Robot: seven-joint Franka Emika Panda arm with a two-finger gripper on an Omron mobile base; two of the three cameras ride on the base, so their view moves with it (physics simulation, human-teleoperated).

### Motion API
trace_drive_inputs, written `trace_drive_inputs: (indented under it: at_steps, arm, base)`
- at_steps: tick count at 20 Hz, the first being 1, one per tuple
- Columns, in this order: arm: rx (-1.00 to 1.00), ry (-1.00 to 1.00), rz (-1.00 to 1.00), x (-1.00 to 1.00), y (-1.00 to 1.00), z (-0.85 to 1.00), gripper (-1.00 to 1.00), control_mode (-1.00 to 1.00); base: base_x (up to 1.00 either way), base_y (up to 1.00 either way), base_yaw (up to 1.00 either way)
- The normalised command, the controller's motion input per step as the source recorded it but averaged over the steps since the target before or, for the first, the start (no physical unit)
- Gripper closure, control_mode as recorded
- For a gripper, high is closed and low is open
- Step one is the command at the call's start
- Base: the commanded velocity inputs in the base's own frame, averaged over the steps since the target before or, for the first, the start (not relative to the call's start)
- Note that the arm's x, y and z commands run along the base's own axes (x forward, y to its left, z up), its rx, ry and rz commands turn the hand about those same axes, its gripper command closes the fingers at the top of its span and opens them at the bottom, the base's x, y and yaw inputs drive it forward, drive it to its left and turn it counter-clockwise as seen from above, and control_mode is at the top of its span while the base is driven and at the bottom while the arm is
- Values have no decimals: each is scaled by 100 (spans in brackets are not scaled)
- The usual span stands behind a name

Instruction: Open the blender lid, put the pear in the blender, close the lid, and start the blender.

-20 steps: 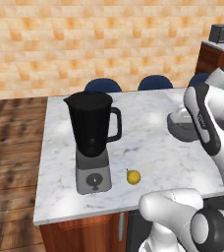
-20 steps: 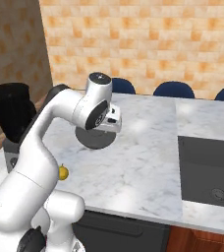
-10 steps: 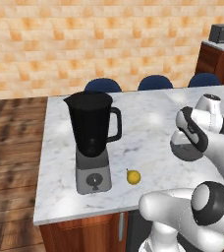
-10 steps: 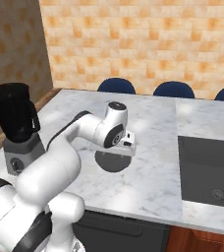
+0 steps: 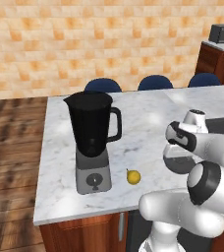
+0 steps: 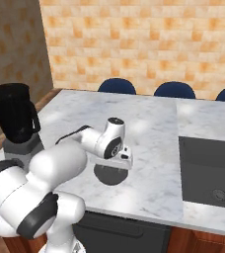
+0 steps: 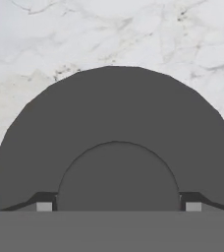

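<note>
With the lid [image 6: 110,174] low over or on the counter [image 6: 149,133], its knob between the gripper's [image 7: 118,205] closed-in fingers, and the jar [image 5: 91,129] open, the pear [image 5: 133,176] beside the base could roll if nudged.

My blender [image 5: 92,140] stands on the counter [image 5: 143,118], the pear [image 5: 133,176] by its base, the blender lid [image 6: 112,173] far right.

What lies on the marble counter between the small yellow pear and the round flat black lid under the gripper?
Nothing: in the left base view, only bare marble counter lies between the small yellow pear and the round flat black lid under the gripper.
</note>
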Motion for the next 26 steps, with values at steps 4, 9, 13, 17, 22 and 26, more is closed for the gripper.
trace_drive_inputs:
  at_steps: [4,9,13,17,22,26]
  arm:
    - [-1,9,-1,20,15,-50,100,-100]
    - [-3,10,-3,19,32,-58,-100,-100]
    - [0,1,-4,0,22,-28,-100,-100]
    - [0,1,-1,-15,9,1,-100,-100]
    - [-4,-1,-1,-16,9,44,-100,-100]
    - [-7,-12,0,-23,31,65,-100,-100]
  base:
    - [0,0,0]
    - [0,0,0]
    - [0,0,0]
    - [0,0,0]
    - [0,0,0]
    - [0,0,0]
